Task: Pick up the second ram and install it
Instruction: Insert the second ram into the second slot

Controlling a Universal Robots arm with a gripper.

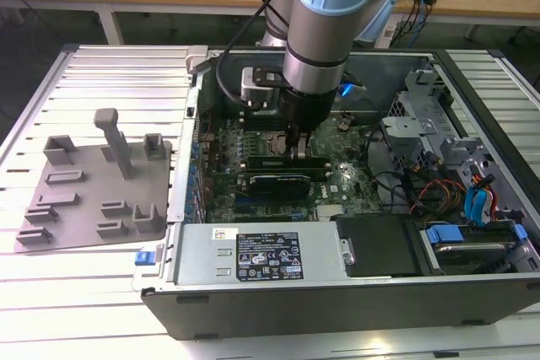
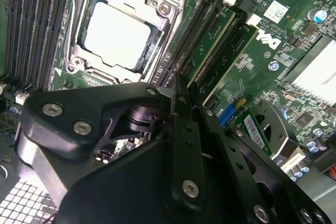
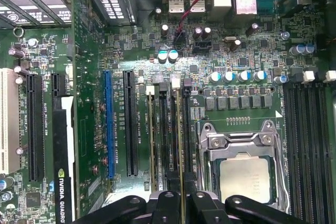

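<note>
My gripper (image 1: 297, 151) reaches down into the open computer case (image 1: 354, 292), right beside the CPU socket (image 1: 268, 142). In the first wrist view its fingers (image 3: 202, 205) are shut on the second ram (image 3: 182, 140), a thin green stick seen edge-on, standing along a black slot next to the socket (image 3: 247, 166). In the second wrist view the gripper (image 2: 177, 88) pinches the middle of that stick (image 2: 212, 38), whose green face carries small dark chips. Another green stick (image 2: 236, 51) (image 3: 151, 140) stands in a slot one step farther from the socket. I cannot tell how deep the held stick sits.
A black-shrouded card (image 1: 274, 183) (image 3: 62, 171) lies across the board near the gripper. The power supply (image 1: 253, 255) lines the case's front wall. Drive bays and coloured cables (image 1: 472, 200) crowd the exterior view's right. A grey fixture plate (image 1: 93, 196) rests outside the case on the slatted table.
</note>
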